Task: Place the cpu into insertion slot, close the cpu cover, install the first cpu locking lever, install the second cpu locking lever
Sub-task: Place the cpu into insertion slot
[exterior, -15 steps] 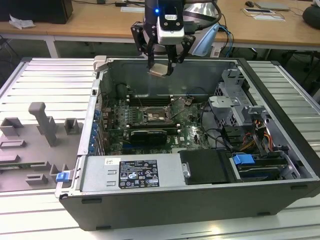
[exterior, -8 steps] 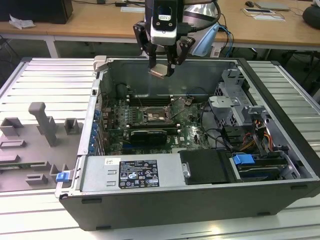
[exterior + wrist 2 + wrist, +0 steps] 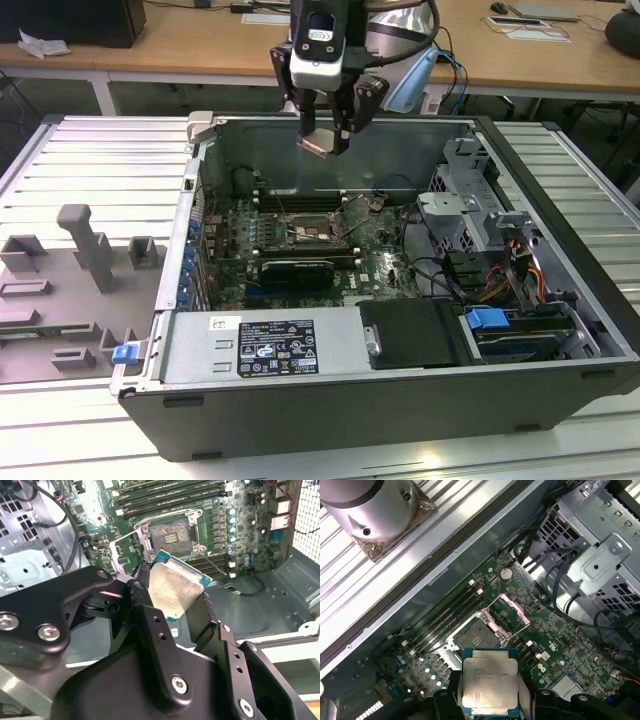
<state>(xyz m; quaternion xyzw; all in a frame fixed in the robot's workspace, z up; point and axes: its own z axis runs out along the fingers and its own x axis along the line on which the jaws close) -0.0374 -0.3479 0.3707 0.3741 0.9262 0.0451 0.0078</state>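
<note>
My gripper [image 3: 322,140] hangs above the open computer case, shut on the cpu [image 3: 320,144], a flat square chip with a silvery top. In both wrist views the cpu [image 3: 172,590] [image 3: 489,680] sits clamped by its edges between the black fingers [image 3: 144,605]. The insertion slot [image 3: 308,232] [image 3: 170,532] [image 3: 477,632] lies well below on the green motherboard, uncovered, its dark centre showing. The cpu cover [image 3: 511,611] [image 3: 127,552] stands flipped up beside the slot.
Memory slots [image 3: 300,195] run behind the slot and a long black graphics card [image 3: 295,270] lies in front of it. A drive cage [image 3: 470,205] with cables fills the case at the exterior view's right. A grey fixture tray [image 3: 70,290] sits outside the case at the left.
</note>
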